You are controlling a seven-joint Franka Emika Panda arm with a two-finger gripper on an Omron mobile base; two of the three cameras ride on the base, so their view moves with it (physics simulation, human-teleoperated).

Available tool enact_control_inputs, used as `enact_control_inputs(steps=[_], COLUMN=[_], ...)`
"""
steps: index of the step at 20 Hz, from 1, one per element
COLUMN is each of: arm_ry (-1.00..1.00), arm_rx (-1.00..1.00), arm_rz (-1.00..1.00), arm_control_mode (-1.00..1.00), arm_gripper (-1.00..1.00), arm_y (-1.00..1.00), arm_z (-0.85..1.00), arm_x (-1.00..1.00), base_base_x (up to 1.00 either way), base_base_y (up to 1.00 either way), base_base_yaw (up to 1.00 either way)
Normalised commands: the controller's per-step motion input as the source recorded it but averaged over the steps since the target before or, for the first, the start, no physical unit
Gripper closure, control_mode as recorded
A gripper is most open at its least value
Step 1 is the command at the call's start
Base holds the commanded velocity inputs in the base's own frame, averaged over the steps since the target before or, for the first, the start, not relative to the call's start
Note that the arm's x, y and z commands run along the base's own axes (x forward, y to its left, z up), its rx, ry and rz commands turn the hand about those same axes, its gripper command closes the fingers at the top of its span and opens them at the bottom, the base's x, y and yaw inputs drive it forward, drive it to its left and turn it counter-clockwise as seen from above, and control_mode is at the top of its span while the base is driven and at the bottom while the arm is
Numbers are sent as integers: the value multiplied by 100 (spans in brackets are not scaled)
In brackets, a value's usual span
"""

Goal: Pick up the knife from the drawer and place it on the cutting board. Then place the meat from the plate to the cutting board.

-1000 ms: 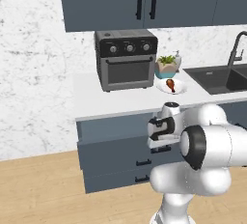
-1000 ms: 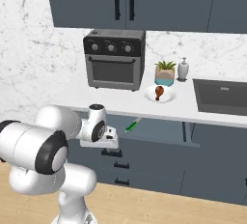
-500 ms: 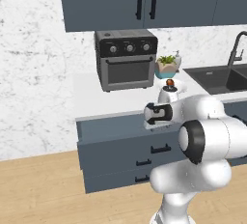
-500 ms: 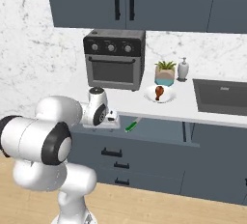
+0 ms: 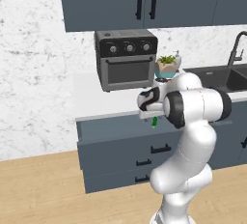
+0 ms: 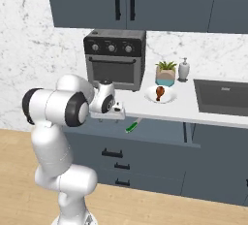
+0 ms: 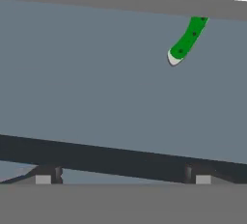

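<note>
The white arm has swung up and over since a second ago: its hand, which hung low against the cabinet front, now sits above the pulled-out wide slate-blue drawer, level with the counter's edge. The two-finger gripper hovers there with its jaws spread as wide as they go, holding nothing.

The small knife with the bright green handle lies flat on the drawer floor, untouched. From the right base view it sits just beyond and below the gripper, toward the sink side, apart from the fingers. Its long axis runs on a slant, the handle end nearer the drawer front and the rest pointing back under the counter lip. In the hand view the green handle curves down from the top right, its pale butt lowest, while the blade end is hidden under the counter edge. In my judgement the hand has to shift toward that upper-right corner and come down, with the fingers turned across the handle.

The reddish-brown drumstick rests on the small round white plate on the counter, well apart from the gripper, beside the teal pot with a green plant. I cannot make out the cutting board from here
</note>
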Motion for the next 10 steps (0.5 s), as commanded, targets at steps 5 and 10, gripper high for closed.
enact_control_inputs(steps=[5, 10], arm_ry=[1, 2], arm_rx=[0, 0], arm_rz=[0, 0], arm_control_mode=[-100, -100], arm_gripper=[-100, -100], arm_y=[0, 0], arm_z=[-56, -48], arm_x=[29, 17], base_base_x=[0, 0], base_base_y=[0, 0], base_base_yaw=[0, 0])
